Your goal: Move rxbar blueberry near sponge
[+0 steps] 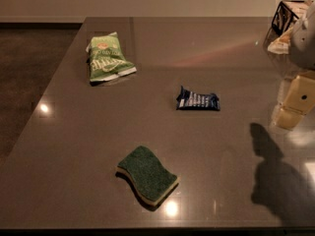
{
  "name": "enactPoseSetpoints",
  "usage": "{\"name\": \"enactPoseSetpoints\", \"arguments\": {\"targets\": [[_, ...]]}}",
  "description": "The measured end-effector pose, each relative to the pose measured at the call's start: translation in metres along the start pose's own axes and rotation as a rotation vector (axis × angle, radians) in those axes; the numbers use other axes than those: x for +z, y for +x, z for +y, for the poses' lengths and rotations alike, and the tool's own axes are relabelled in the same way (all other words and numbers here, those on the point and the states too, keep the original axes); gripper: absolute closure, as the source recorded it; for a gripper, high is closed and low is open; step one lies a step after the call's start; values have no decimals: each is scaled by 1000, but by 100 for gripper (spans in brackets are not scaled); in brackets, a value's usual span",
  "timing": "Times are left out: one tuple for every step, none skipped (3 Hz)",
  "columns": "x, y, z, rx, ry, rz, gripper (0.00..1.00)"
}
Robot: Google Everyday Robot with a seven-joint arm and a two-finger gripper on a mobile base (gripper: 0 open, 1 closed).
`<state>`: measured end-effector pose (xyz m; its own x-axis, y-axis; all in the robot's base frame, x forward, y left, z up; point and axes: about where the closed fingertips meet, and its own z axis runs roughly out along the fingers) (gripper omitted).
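Observation:
The rxbar blueberry (198, 100) is a small dark-blue wrapper with white lettering, lying flat near the middle of the brown table (221, 48). The sponge (147, 174) has a dark green top and a pale yellow underside. It lies toward the front of the table, to the left of and nearer than the bar. My gripper (294, 103), cream-coloured, hangs at the right edge of the view above the table. It is well to the right of the bar and holds nothing that I can see. Its shadow falls on the table at the front right.
A light green chip bag (106, 59) lies at the back left of the table. A black wire rack (285, 14) with pale items stands at the back right corner. The table's left edge drops to a dark floor.

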<state>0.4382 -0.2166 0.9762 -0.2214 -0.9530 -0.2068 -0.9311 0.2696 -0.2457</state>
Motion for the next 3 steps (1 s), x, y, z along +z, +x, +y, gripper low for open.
{"name": "enactPoseSetpoints", "arguments": {"targets": [[0, -1, -2, -2, -1, -2, 0], [11, -6, -20, -44, -16, -3, 0], [31, -9, -44, -112, -45, 10, 0]]}}
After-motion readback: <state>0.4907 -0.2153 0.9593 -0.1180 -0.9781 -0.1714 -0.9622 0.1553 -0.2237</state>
